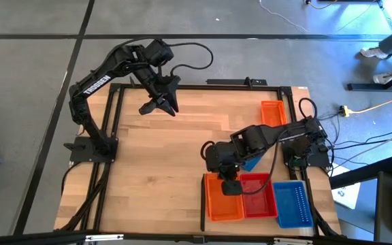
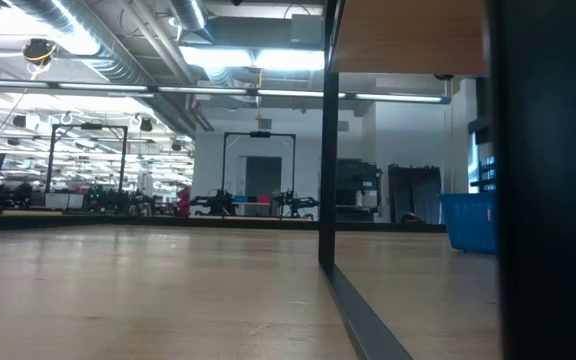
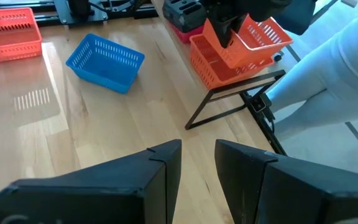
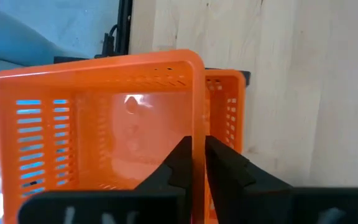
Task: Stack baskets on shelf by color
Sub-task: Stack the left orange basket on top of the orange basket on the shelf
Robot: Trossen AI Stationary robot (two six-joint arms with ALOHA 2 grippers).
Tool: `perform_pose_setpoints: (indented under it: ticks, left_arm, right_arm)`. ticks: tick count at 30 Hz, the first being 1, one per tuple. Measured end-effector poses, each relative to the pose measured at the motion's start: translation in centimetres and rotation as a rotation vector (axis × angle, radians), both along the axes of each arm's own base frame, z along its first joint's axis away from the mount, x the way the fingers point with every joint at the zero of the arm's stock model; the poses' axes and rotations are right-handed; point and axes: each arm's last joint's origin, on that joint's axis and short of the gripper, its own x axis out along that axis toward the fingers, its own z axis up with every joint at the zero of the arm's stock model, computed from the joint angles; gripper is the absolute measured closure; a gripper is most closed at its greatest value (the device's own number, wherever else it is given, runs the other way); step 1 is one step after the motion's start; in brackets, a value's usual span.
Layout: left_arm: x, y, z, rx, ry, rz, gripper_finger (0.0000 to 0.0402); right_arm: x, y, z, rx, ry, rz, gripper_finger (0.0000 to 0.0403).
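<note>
From above, my right gripper (image 1: 231, 185) sits over the orange stack (image 1: 224, 201) at the shelf's (image 1: 162, 170) near edge, beside the red (image 1: 257, 196) and blue (image 1: 293, 204) stacks, so colours stay grouped. One orange basket (image 1: 273, 113) waits at the far edge; a loose blue one (image 1: 252, 162) lies under my right arm. The left gripper (image 1: 160, 103) hovers apart, out of the way.

The low view shows only a blue basket (image 2: 470, 220) off right.

From the left wrist, its fingers (image 3: 160, 168) stand parted, empty; the top basket (image 3: 253, 40) hangs tilted over the stack.

From the right wrist, my fingers (image 4: 179, 163) pinch that basket's wall (image 4: 194, 99), not yet let go.
</note>
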Motion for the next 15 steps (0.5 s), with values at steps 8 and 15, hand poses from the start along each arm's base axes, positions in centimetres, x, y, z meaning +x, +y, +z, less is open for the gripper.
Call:
perform_pose_setpoints:
  ticks: [8, 15]
  left_arm:
    - [0.0, -0.01, 0.0, 0.0, 0.0, 0.0, 0.0312]
    - [0.0, -0.01, 0.0, 0.0, 0.0, 0.0, 0.0312]
  right_arm:
    - [0.17, -0.51, 0.0, 0.001, -0.001, -0.008, 0.0364]
    - [0.18, -0.53, 0.0, 0.002, -0.001, -0.006, 0.0364]
